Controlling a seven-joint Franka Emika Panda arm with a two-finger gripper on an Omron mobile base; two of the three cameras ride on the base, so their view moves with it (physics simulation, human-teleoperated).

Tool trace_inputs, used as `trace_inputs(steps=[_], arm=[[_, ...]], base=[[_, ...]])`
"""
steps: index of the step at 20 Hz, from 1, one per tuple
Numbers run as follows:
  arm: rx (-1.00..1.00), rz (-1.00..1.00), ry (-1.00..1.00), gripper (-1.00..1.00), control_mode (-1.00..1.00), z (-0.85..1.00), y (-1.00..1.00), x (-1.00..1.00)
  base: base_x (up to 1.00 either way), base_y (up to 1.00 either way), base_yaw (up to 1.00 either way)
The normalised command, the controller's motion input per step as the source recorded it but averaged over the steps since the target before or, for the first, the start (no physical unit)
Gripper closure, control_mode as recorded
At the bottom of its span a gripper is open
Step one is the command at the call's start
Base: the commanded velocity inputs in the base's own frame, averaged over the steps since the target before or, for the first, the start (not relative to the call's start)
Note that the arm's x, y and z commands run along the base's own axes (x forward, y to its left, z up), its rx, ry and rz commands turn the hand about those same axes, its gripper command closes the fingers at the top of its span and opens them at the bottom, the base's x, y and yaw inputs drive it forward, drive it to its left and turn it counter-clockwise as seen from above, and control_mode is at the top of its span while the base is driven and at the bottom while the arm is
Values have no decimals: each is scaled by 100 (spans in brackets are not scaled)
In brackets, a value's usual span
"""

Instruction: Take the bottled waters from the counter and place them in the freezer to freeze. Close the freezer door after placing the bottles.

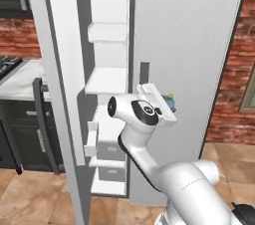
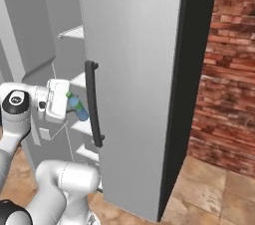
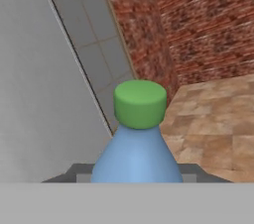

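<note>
Tan tile floor (image 1: pixel 30 196), red brick wall (image 2: pixel 224 69) to the right of the fridge. At far left in the left base view, a strip of marble counter (image 1: pixel 22 82) over black cabinets (image 1: pixel 27 129) with a silver bar handle, corner of a black stove (image 1: pixel 7 64) at the edge.

The pale grey fridge fills the middle. The freezer (image 1: pixel 107 79) stands open: white shelves up top, drawers lower down. The freezer door (image 1: pixel 60 69) is swung out toward the camera at left, with a white bin on its inner face. The wider grey door (image 2: pixel 134 69) beside it is shut, dark vertical handle (image 2: pixel 93 104) on it.

The blue bottle (image 3: pixel 136 156) with a green cap (image 3: pixel 140 103) is clamped in the gripper (image 2: pixel 72 107), jaws shut on its body. It is held up in the air, tilted in the right base view, cap pointing up and left. It sits just in front of the shut door, close beside that dark handle, about level with the freezer's middle shelves, not inside the freezer. In the left base view just the cap and a bit of blue peek past the white hand (image 1: pixel 157 102).

Whether the bottle touches the handle, cannot tell.
</note>
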Motion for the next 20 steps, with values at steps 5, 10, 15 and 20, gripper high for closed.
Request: trace_inputs(steps=[5,10,15,20], arm=[[0,0,0,100,100,0,0,0],[0,0,0,100,100,0,0,0],[0,0,0,100,100,0,0,0],[0,0,0,100,100,0,0,0]], base=[[47,60,3],[39,15,0],[54,0,0],[45,10,3]])
